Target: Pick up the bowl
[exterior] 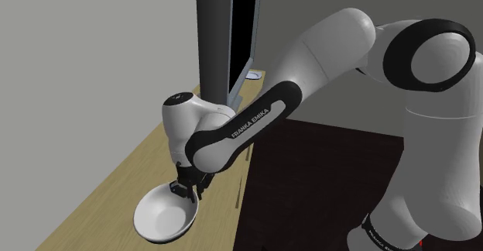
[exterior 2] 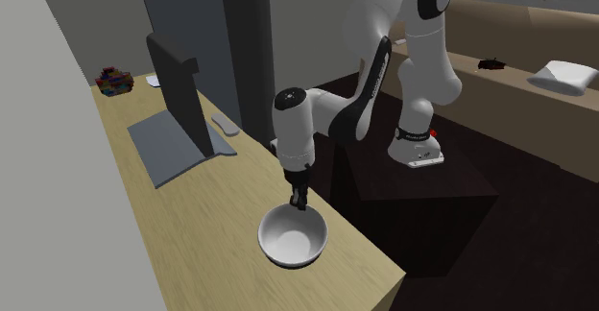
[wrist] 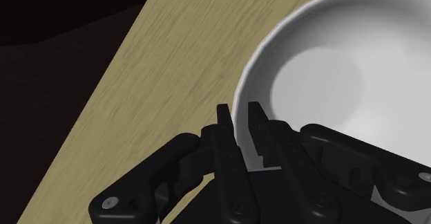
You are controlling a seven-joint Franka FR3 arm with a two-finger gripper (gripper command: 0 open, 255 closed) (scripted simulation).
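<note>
**A:** So, what's the gripper (wrist: 240, 122) actually doing with the bowl (wrist: 324, 84)?

**B:** Clamped on the rim, going by the wrist view; one black finger (wrist: 224, 133) sits outside the white bowl and the other inside, and the rim runs up through the thin gap between them, both pressed against it.

**A:** And the bowl itself, where is it?

**B:** Over the pale wood-grain table (exterior 2: 192, 232), close to the edge that faces the robot's dark stand (exterior 2: 432, 199); in the shoulder view the gripper (exterior: 186, 187) comes down onto the part of the rim nearest the arm, and the rest of the bowl (exterior: 159, 214) spreads toward that view's lower left; I can't tell if its base touches the wood or hangs just off it.

**A:** Anything further back?

**B:** Yeah; further along the table a dark monitor (exterior 2: 178, 93) stands upright on a flat grey base (exterior 2: 163, 151), with a small pale thing (exterior 2: 226, 124) just beside it; at the far end there's a little multicoloured heap (exterior 2: 115, 79), too small to tell what it is.
</note>
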